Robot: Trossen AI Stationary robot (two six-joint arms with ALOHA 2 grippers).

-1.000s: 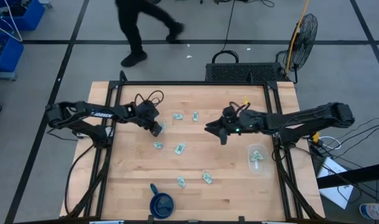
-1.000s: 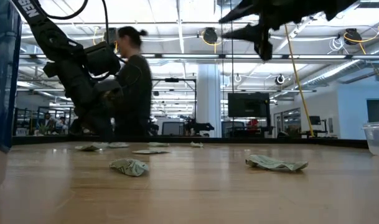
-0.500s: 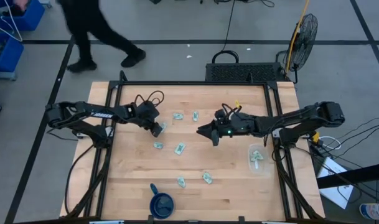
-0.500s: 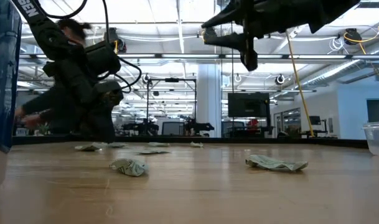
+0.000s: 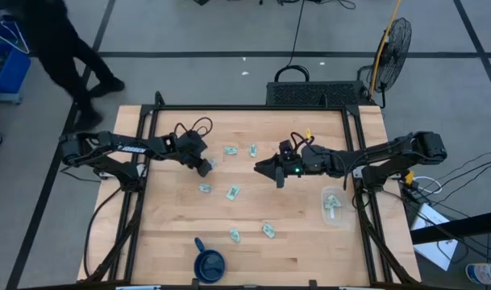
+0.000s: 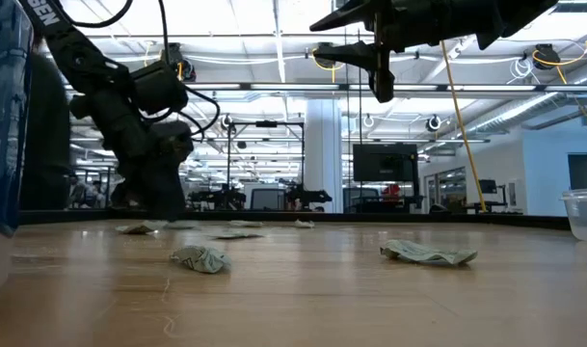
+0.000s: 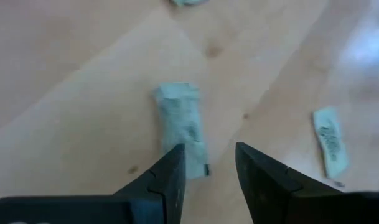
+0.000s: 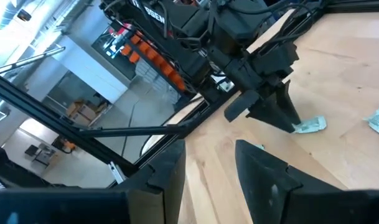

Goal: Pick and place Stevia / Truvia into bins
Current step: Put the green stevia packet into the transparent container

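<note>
The left hand (image 7: 208, 171), parted narrowly, sits low over a sachet (image 7: 184, 127) whose long axis runs straight ahead between its fingers.

Wooden worktop (image 5: 164, 234), black frame. Lying on it: sachets scattered across the middle (image 5: 233, 192), two more toward the near edge (image 5: 268, 229). Clear tub (image 5: 334, 205) at the right edge holds sachets. Blue mug (image 5: 210, 263) at the near edge.
</note>
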